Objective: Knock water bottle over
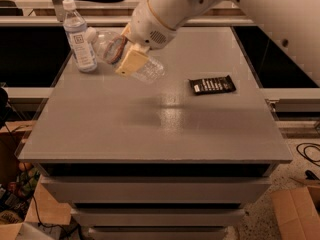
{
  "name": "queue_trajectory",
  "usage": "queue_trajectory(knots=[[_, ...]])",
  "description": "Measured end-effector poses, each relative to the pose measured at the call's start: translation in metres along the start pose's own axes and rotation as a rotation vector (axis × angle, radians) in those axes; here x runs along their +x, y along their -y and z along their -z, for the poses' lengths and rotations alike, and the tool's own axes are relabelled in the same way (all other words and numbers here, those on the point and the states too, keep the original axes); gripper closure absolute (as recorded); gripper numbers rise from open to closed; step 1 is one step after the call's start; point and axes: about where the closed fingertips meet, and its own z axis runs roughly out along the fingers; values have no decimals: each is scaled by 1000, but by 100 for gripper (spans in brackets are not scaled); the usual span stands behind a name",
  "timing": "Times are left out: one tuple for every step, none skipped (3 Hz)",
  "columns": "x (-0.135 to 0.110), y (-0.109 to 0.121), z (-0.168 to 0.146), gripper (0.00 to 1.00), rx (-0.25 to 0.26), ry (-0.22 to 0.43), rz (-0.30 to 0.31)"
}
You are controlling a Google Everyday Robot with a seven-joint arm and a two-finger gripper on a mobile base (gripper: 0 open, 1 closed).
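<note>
1 claw [133,64] is seen over the far left part of the table [150,134], closed around the middle of the water bottle [106,45], with 1 yellowish finger [131,61] laid across its clear ribbed body. The bottle is held tilted, its white cap pointed up and left, its base lower to the right. 2 bottles are counted in all: just beside the cap, 1 taller labelled bottle [80,36] is stood upright. 1 dark packet [212,85] is laid flat well apart to the right.
</note>
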Motion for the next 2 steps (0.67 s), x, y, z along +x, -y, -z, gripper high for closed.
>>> queue_trajectory(knots=[[2,-2,0,100,-30,-196,24],[21,-1,1,100,-41,-389,42]])
